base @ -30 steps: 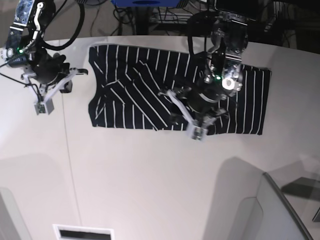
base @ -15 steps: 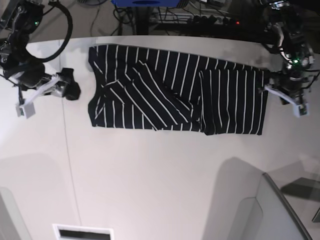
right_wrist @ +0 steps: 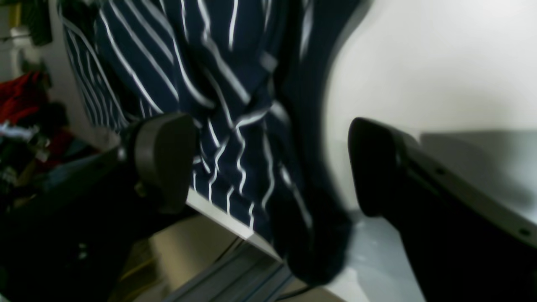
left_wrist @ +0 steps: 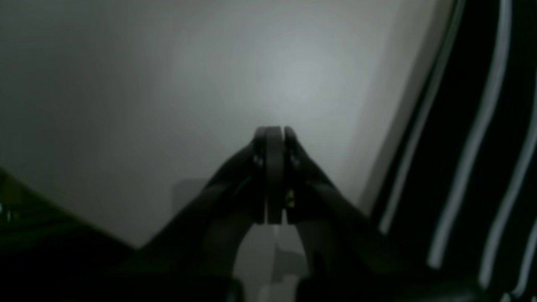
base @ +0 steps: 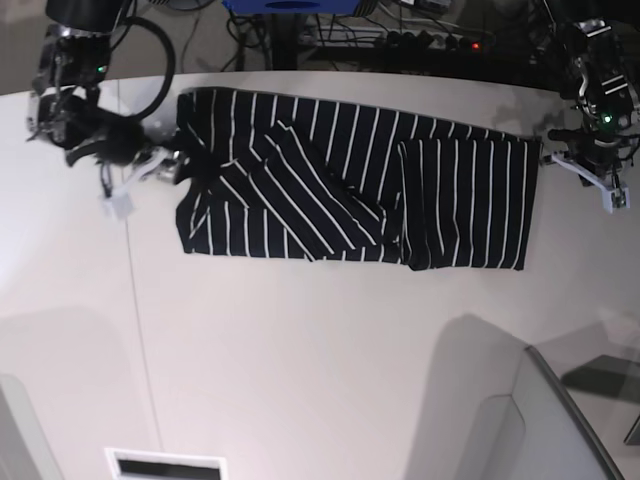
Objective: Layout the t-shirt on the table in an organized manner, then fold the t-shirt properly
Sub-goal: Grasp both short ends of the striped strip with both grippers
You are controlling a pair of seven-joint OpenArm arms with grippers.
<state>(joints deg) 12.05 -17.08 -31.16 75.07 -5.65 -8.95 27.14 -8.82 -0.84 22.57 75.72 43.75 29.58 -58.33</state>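
The t-shirt (base: 355,190) lies flat on the table (base: 300,360) as a long striped band toward the table's far edge, with a diagonal fold across the half nearer the right arm and a squarer folded panel toward the other end. A second ago the left gripper (base: 598,190) was working over the middle of the t-shirt; we now find it withdrawn to bare table just beside the t-shirt's end, its jaws pressed together on nothing — the left wrist view shows the two black fingers (left_wrist: 275,176) meeting over white surface, the striped hem only at the frame's side. Over the same second the right gripper (base: 150,175) has come in from just beside the garment to the t-shirt's opposite end. In the right wrist view its fingers (right_wrist: 163,159) stand wide apart with striped cloth between and beyond them — not yet pinched. We judge that one fold is done and released, and that the right arm is preparing to take the sleeve-end edge for the next fold.
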